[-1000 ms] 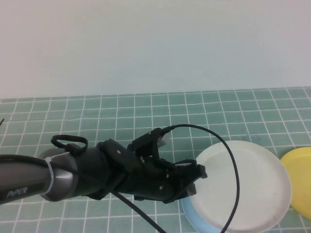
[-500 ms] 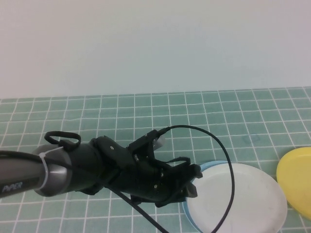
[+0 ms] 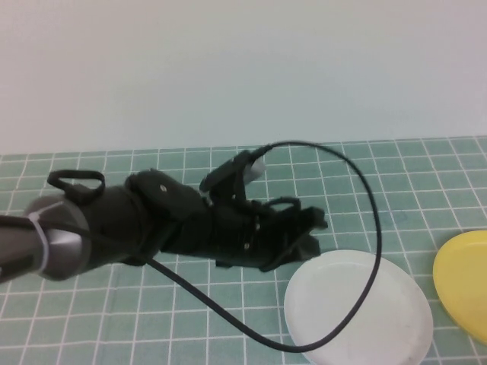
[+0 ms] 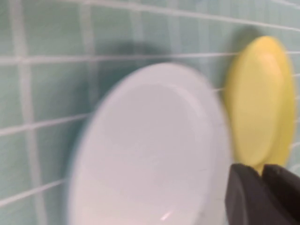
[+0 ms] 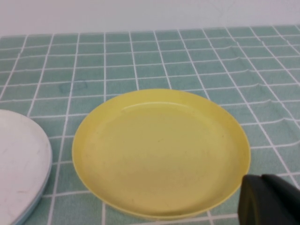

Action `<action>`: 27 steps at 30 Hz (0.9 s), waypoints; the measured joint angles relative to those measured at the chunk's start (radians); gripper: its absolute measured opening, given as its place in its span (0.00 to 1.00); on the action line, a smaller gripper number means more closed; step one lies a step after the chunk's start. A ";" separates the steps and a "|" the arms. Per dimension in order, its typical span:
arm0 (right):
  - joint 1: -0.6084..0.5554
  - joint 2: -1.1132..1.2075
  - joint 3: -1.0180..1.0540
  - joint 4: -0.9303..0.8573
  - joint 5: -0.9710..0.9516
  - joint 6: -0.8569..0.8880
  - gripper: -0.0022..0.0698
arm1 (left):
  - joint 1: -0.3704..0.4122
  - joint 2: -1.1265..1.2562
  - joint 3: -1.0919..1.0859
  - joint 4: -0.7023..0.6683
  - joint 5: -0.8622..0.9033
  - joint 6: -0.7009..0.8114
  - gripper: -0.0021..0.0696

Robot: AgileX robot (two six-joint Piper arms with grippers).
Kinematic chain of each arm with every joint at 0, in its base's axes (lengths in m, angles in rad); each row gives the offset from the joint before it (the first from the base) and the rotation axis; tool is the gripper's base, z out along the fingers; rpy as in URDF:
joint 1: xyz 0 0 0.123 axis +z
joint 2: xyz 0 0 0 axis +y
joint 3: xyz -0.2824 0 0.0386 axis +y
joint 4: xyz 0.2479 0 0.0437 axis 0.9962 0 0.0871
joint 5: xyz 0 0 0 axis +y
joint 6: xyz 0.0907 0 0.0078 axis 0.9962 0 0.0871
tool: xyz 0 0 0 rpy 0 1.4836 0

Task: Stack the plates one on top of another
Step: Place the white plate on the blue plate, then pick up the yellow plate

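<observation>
1. On the green tiled mat (image 3: 396, 182), your left gripper (image 3: 308, 232) hovers just beside the white plate (image 3: 358, 312), jaws released, holding nothing.
2. White plate rests on a blue plate (image 5: 28, 211); yellow plate (image 5: 159, 152) sits alongside.
3. Right gripper (image 5: 269, 199) sits by yellow plate's rim; jaws shut.

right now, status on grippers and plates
Left gripper open, empty, above the left edge of the round white plate. White plate sits on a blue one, only its rim shows. Right gripper beside the round yellow plate, unstacked.
</observation>
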 joint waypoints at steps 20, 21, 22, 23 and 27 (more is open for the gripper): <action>0.000 0.000 0.000 0.000 0.000 0.000 0.03 | 0.000 -0.168 -0.316 -0.188 0.288 0.088 0.03; 0.000 0.000 0.000 0.000 0.000 0.000 0.03 | 0.000 -0.168 -0.316 -0.251 0.293 0.100 0.03; 0.000 0.000 0.000 0.000 0.000 0.000 0.03 | 0.000 -0.168 -0.316 -0.315 0.296 0.103 0.03; 0.000 0.000 0.000 0.000 0.000 0.000 0.03 | 0.000 -0.168 -0.316 -0.371 0.298 0.105 0.03; 0.000 0.000 0.000 0.000 0.000 0.000 0.03 | 0.013 -0.158 -0.317 -0.463 0.294 0.162 0.03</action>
